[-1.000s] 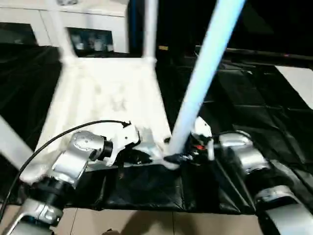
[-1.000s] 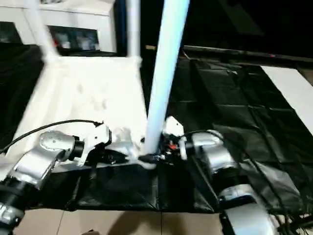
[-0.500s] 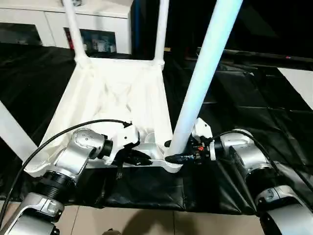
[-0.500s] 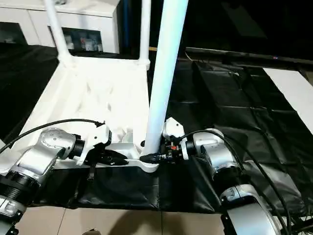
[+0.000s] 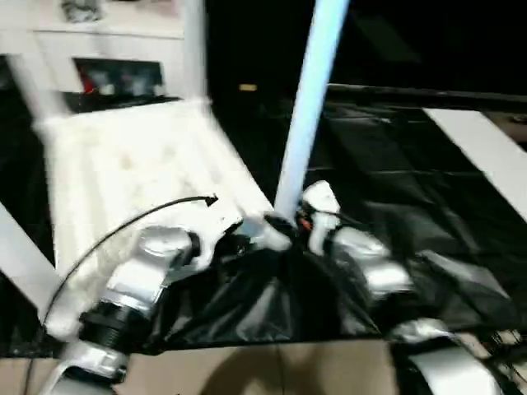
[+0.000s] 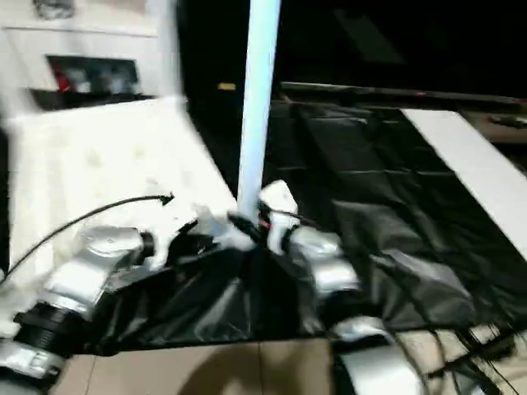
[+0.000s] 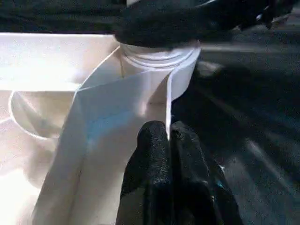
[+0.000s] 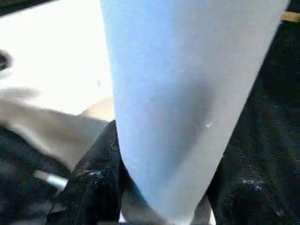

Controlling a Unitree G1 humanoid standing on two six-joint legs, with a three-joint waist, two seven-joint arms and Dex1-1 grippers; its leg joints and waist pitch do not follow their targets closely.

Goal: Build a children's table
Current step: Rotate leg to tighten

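A black sheet [image 6: 387, 197] covers the floor across the middle and right of the head frames, creased and glossy, its folds smeared by blur. On it, at centre left, the table top [image 5: 123, 173] lies upside down, a white plastic rectangle with a raised rim; its ribs are hard to make out. A flat white board [image 6: 473, 169] lies at the right edge, cut off by the frame. At upper left stands a white cabinet [image 5: 99, 58] with dark glass doors, its contents unreadable.

A long, smooth, tapered white leg [image 5: 306, 107] rises from the near right corner of the top, just left of centre, and runs out of the frame above. Another leg [image 5: 193, 49] stands at the far corner, blurred and cut off, and a third [image 5: 20, 259] crosses the left edge.

In the left wrist view, the round corner socket [image 7: 161, 58] is ringed with ridges, and a thin rim wall runs down from it. The left gripper [image 7: 168, 140] pinches that wall, black fingers nearly together. The right gripper [image 8: 159, 183] clasps the base of the leg, its fingers [image 8: 93, 173] spread around the tube, one partly hidden behind it.
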